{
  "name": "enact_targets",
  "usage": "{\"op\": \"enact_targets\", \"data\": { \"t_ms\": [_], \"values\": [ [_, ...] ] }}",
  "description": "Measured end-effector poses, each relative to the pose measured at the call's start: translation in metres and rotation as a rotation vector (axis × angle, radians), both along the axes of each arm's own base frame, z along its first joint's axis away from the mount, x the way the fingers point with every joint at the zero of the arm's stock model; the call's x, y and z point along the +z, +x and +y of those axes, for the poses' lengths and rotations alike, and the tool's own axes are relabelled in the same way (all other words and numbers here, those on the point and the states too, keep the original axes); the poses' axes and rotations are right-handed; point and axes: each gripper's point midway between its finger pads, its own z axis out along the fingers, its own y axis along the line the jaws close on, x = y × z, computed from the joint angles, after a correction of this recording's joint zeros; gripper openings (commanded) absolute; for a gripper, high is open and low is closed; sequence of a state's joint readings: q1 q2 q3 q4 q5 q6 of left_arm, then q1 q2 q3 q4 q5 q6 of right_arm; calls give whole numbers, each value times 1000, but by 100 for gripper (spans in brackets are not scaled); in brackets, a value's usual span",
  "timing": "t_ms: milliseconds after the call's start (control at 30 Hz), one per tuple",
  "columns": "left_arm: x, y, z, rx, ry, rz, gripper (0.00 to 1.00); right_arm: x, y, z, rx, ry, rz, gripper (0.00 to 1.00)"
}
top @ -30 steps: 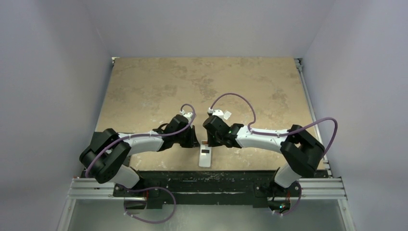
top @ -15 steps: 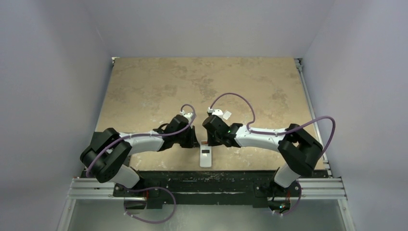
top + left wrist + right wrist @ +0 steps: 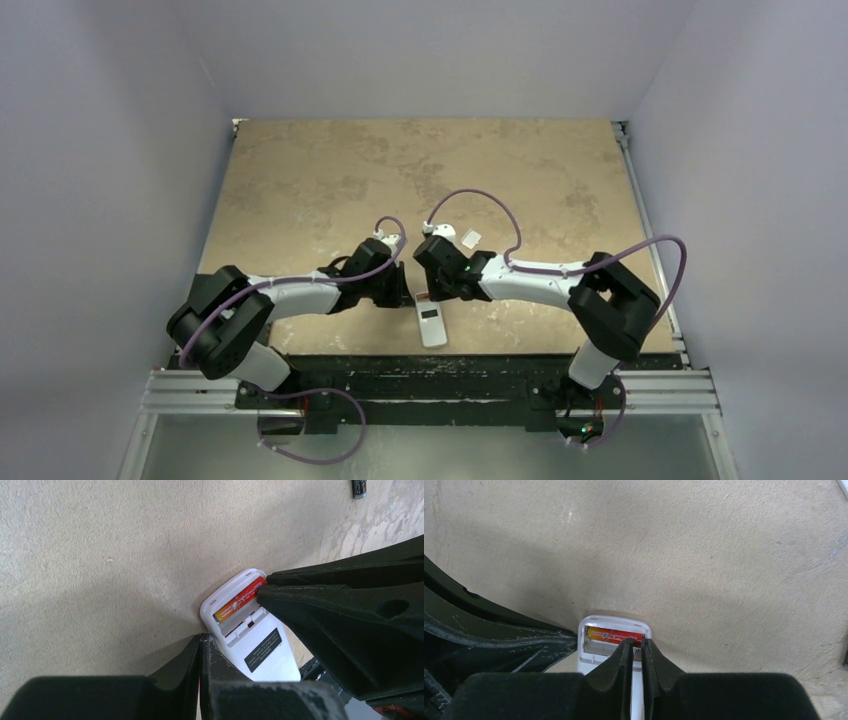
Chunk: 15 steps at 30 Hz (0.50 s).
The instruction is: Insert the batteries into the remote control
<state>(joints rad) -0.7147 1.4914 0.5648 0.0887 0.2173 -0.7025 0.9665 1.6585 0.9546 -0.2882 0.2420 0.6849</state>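
The white remote control (image 3: 431, 325) lies back up near the table's front edge, its battery compartment open. It also shows in the left wrist view (image 3: 260, 645) and the right wrist view (image 3: 589, 652). The reddish-orange battery (image 3: 239, 600) lies in the compartment's far slot (image 3: 616, 634). The dark battery (image 3: 359, 487) lies loose on the table, away from the remote. My left gripper (image 3: 202, 641) is shut and empty, its tips at the remote's left edge. My right gripper (image 3: 637, 642) is shut, a thin slit between the fingers, with its tips on the orange battery's right end.
A small light-grey plate (image 3: 470, 237) lies on the table behind the right wrist. The table's front edge and black rail (image 3: 430, 365) run just below the remote. The right gripper's fingers (image 3: 350, 610) fill the right side of the left wrist view.
My right arm has shifted a little to the left. The remote's near end has swung slightly to the right. The left arm has stayed put.
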Motion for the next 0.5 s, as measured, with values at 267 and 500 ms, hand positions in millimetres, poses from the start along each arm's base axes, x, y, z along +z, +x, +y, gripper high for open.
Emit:
{"op": "enact_targets", "data": {
  "t_ms": [267, 500],
  "values": [
    [0, -1, 0, -3, -3, 2, 0, -4, 0, 0, 18, -105, -33, 15],
    [0, -2, -1, -7, -5, 6, 0, -4, -2, 2, 24, -188, -71, 15]
  ]
}}
